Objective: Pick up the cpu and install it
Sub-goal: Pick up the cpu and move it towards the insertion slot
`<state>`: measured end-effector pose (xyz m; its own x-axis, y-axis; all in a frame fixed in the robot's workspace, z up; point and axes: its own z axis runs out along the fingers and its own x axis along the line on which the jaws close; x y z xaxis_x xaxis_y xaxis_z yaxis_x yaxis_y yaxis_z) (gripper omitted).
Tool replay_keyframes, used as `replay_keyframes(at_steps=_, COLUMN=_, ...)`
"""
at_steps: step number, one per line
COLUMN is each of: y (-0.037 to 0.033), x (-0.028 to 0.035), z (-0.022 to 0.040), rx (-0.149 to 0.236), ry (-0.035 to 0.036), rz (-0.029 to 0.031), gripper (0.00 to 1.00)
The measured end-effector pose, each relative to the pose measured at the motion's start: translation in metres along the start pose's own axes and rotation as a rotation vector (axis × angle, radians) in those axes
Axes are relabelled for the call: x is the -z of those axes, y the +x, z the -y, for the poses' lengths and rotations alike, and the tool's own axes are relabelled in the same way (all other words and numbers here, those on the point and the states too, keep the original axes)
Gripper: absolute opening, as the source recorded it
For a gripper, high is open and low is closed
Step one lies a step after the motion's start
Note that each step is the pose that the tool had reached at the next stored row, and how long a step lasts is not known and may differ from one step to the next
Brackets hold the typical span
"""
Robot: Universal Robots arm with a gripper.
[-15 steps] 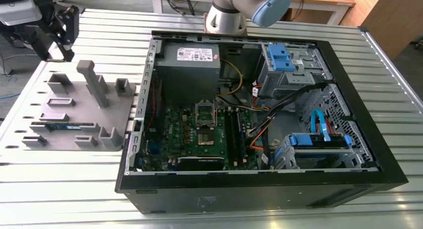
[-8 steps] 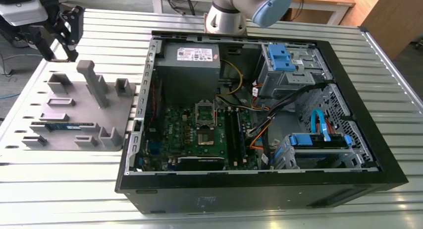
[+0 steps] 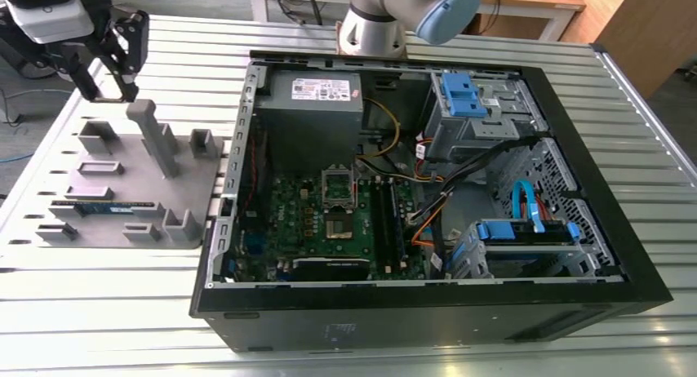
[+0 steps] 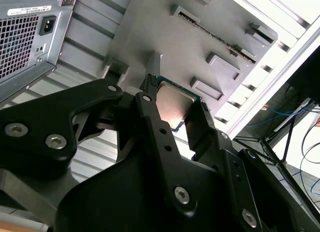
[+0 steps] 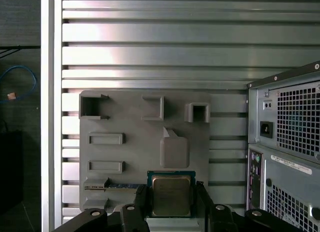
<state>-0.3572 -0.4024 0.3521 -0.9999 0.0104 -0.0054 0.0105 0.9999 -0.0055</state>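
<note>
Gripper clamping cpu, side edges hidden

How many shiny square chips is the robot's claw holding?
1. The chip is held in the gripper, near the grey plate. Others may hide inside the computer.

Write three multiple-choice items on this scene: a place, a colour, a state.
1. The pincer is: A by the fixture plate, outside the computer case; B inside the case; C right of the case in the exterior view.
2. The fixture plate is: A red; B grey; C yellow.
3. The cpu is: A seated inside the case; B lying on the plate; C gripped in the pincer.
A, it hangs beside the plate in the exterior view; B, the plate is plain grey; C, fingers clamp it in both wrist views.
</note>
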Motion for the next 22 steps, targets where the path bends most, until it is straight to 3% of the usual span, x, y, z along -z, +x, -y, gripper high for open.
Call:
replay_keyframes(at_steps=7, y=-0.0015, x=0.0006, z=0.0000, rx=0.000, ry=0.0000, rz=-0.0001, gripper=0.47)
replay_keyframes(at_steps=14, y=-0.0016, x=0.0073, z=0.0000, rx=0.000, ry=-0.0001, rz=0.0000, gripper=0.47)
replay_keyframes(at_steps=22, y=-0.0016, x=0.0076, z=-0.0002, rx=0.000, ry=0.0000, rz=-0.0001, gripper=0.47)
